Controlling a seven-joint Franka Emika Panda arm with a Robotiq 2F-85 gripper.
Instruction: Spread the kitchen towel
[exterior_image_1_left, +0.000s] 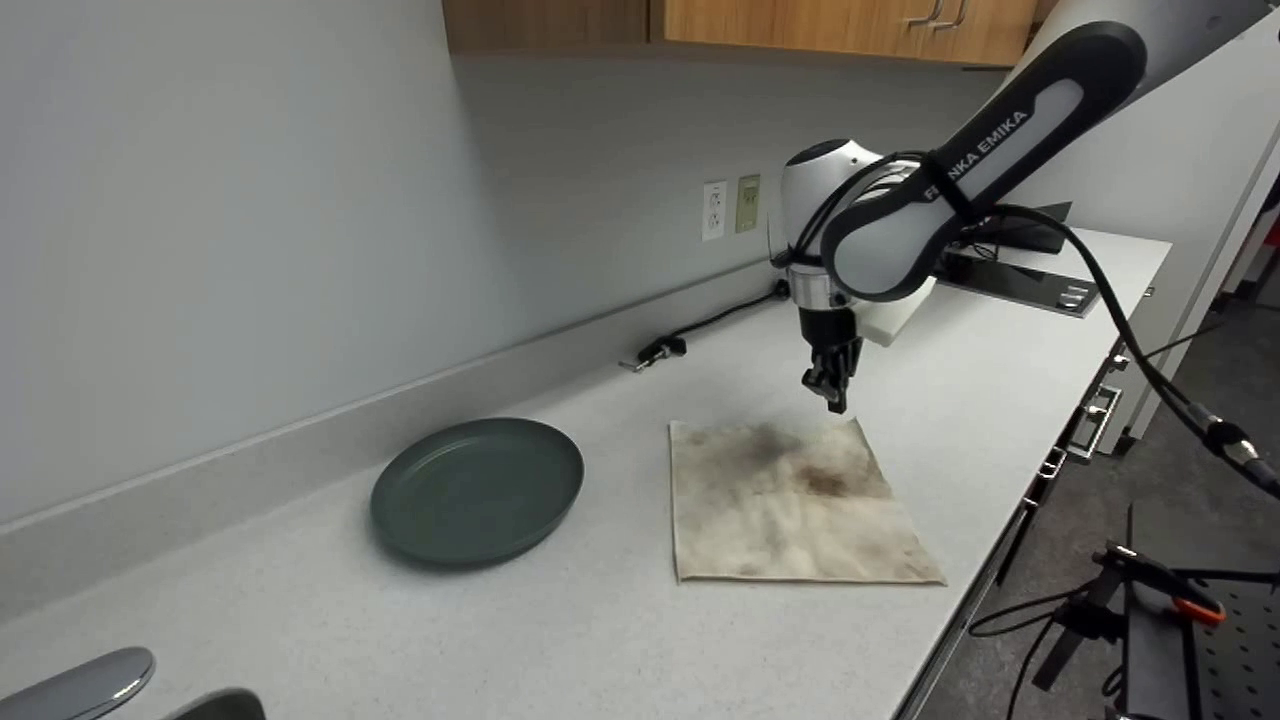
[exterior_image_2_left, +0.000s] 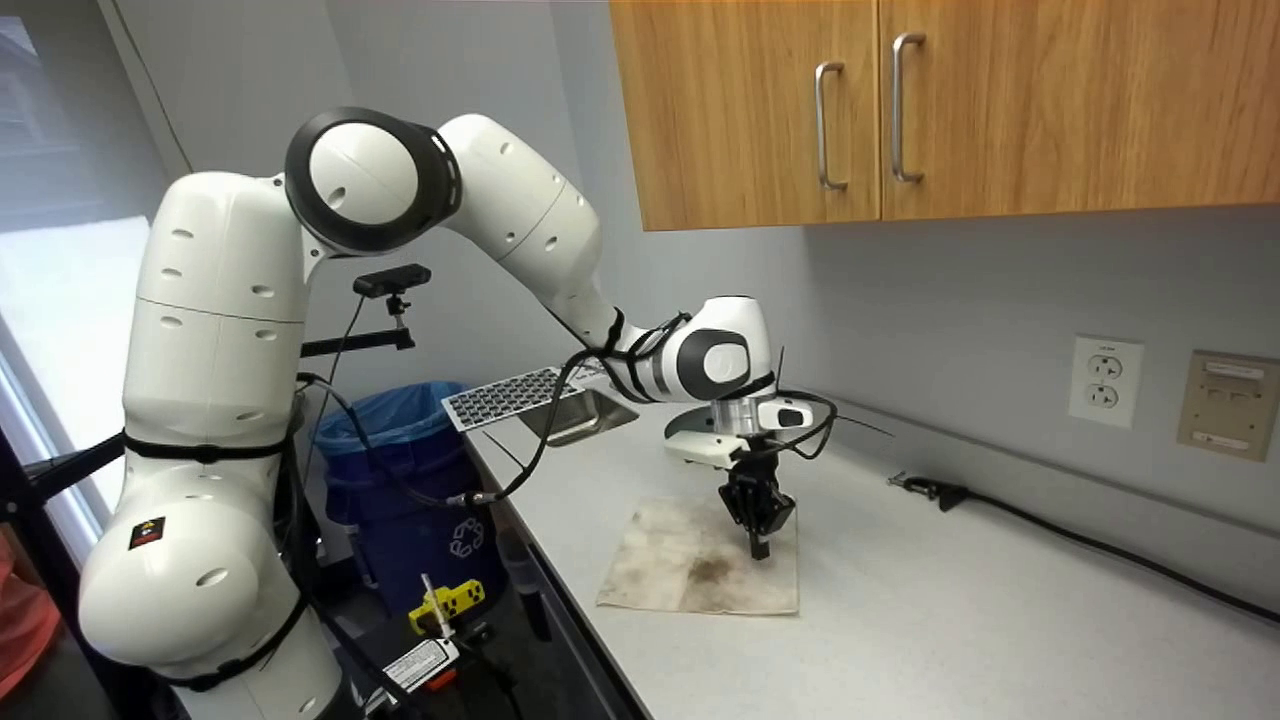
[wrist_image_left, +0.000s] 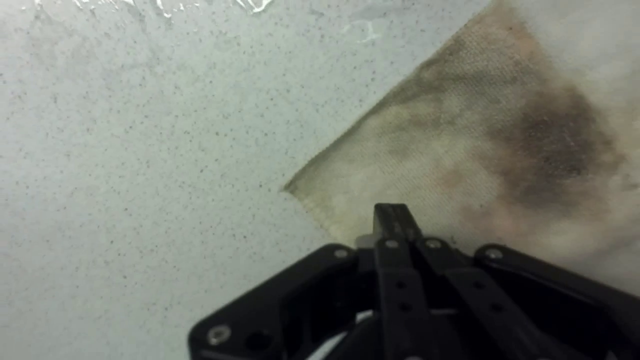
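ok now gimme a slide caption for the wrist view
Shut claw near a corner of the stained beige kitchen towel, which lies flat on the speckled countertop.

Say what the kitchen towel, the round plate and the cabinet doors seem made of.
Kitchen towel: matte woven cloth, probably cotton; the wrist view shows fine weave.
Round plate: low-sheen, perhaps ceramic or plastic; its even surface leaves that open.
Cabinet doors: wood or laminate, satin-looking; vertical grain shows.

Kitchen towel (exterior_image_2_left: 675, 565) flat on the counter (exterior_image_2_left: 920, 620) — tool (exterior_image_2_left: 759, 547) closed above it.
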